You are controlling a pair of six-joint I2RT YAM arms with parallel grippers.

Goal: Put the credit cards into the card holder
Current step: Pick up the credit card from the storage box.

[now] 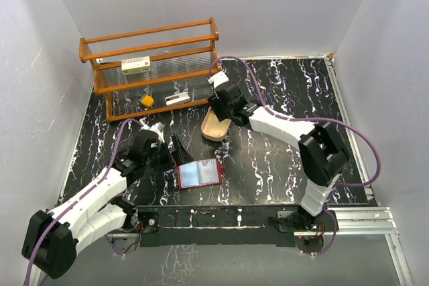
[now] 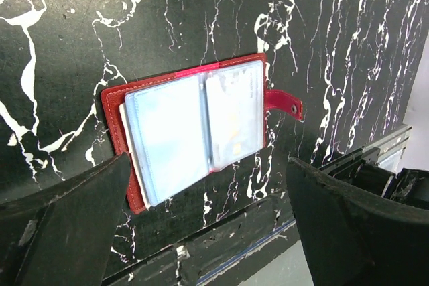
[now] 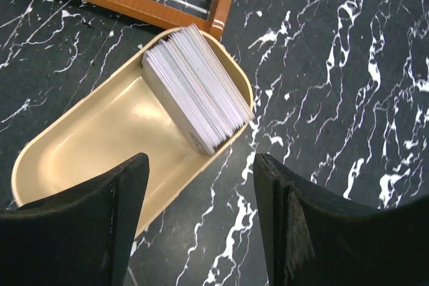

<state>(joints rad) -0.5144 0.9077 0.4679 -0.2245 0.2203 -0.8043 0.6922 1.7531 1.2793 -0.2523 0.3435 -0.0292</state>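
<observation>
left wrist: card holder (image 2: 194, 125) nr table (image 2: 67, 45) edge

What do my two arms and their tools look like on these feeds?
The left arm and right arm both have white link shells and black joint housings, with a purple cable running alongside each. The left tool and right tool each have two broad, matte black fingers, scuffed with pale wear marks.

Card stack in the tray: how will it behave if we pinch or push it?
Loose, slightly fanned cards would likely shear apart rather than lift as one block. Thin, smooth-looking edges: probably slippery and a bit bendy. The stack seems to lean on the tray wall, so a push may tip it flat.
</observation>
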